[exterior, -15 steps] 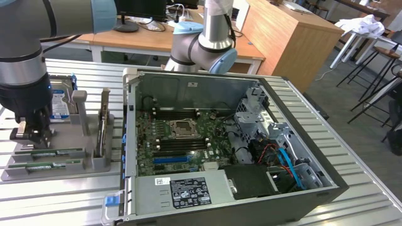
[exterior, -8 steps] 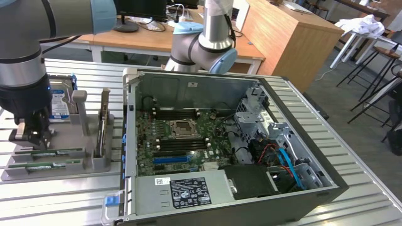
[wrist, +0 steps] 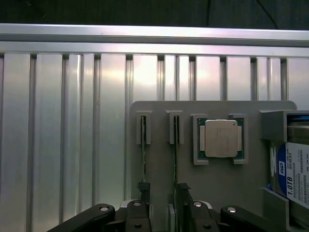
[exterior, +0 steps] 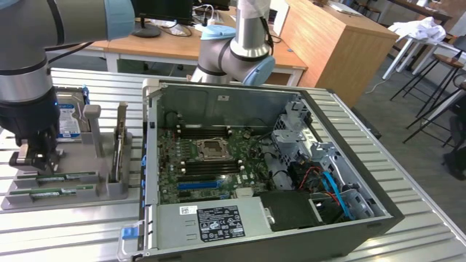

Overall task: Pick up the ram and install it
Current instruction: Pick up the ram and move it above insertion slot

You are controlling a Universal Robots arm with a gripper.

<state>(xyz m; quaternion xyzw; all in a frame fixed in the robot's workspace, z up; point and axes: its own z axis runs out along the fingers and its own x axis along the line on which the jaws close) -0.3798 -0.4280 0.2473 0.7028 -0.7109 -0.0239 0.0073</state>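
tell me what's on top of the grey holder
On the grey holder, two ram sticks stand on edge in slots, a square processor chip lies in a pocket, a hard drive sits at one end. The open gripper covers one end of each stick.

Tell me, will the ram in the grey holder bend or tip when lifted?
Probably stiff: the ram is a flat circuit board. Likely light, being so thin. Standing on edge in the holder, it may tip if gripped off-centre.

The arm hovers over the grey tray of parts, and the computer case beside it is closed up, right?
Not quite: the exterior view shows the computer case open, its motherboard exposed. The end effector does hover over the grey tray.
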